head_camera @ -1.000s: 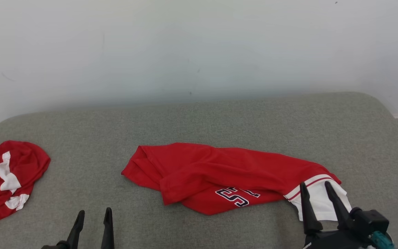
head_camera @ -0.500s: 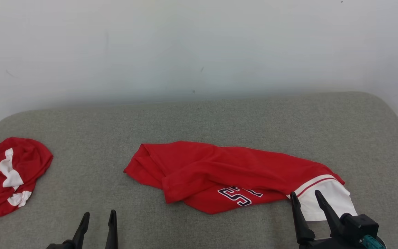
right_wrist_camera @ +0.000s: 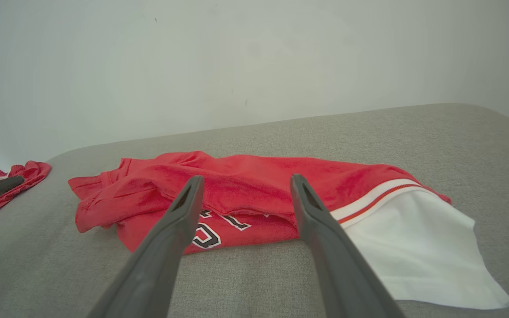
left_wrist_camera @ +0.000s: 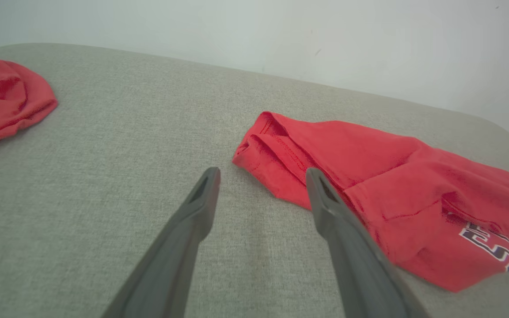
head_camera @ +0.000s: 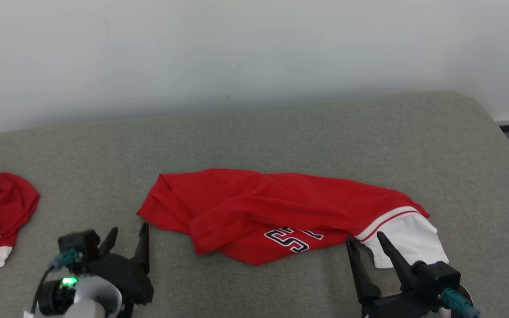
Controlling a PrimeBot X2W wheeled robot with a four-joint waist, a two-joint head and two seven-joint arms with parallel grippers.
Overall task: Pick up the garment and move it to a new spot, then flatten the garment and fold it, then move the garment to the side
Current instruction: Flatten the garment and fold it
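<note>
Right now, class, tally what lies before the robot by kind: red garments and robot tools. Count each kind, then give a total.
Red garments: 2 (long garment, crumpled garment)
Robot tools: 2 (left tool, right tool), both open
Total: 4

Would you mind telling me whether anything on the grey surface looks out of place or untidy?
The red jersey lies bunched and folded over itself, its lettering partly covered, with a white sleeve sticking out at its right end. A second red-and-white garment sits crumpled at the far left. Nothing looks torn or spilled.
</note>
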